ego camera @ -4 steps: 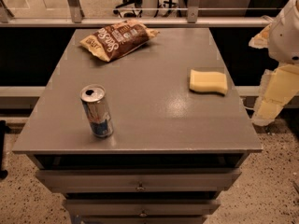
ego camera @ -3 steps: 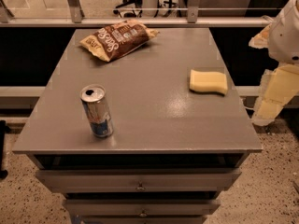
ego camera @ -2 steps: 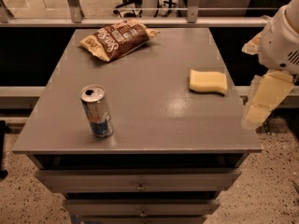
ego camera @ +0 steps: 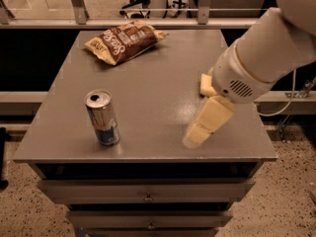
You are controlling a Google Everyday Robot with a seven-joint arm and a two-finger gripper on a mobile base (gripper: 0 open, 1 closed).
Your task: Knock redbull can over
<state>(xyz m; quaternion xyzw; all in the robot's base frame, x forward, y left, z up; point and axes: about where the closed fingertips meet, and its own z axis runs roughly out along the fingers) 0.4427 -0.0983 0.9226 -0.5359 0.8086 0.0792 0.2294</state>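
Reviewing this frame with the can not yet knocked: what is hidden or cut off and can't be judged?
- yellow sponge: camera view, mostly hidden behind the arm; only one corner shows.
- gripper: over the table at its front right, apart from the upright redbull can; its height above the tabletop cannot be told.
- arm: upper part cut off by the top and right edges.
- drawers: lowest one cut off by the bottom edge.
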